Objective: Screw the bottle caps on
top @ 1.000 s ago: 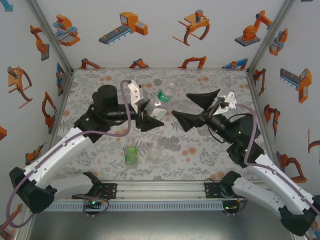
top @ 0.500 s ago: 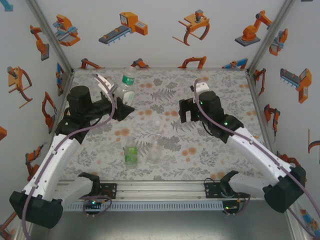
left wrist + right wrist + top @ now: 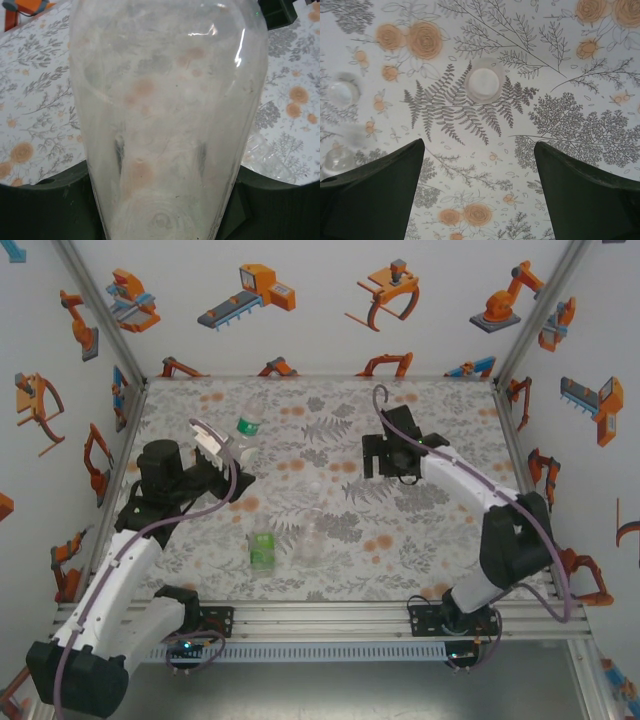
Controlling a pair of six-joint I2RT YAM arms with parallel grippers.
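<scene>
Jaws of the left gripper (image 3: 228, 453) are clamped on the tall bottle (image 3: 247, 425), which is held over the far-left part of the mat (image 3: 420, 540). Clear plastic with a green neck band can be seen. It's tilted, long axis leaning, neck toward the back wall. Right gripper (image 3: 479, 150) is spread wide, with a white cap (image 3: 484, 82) lying on the mat below it.

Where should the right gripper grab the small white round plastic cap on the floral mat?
Pinch the white round plastic cap across its side wall, coming straight down with the open right gripper: it lies flat on the floral mat, with bare mat around it.
</scene>
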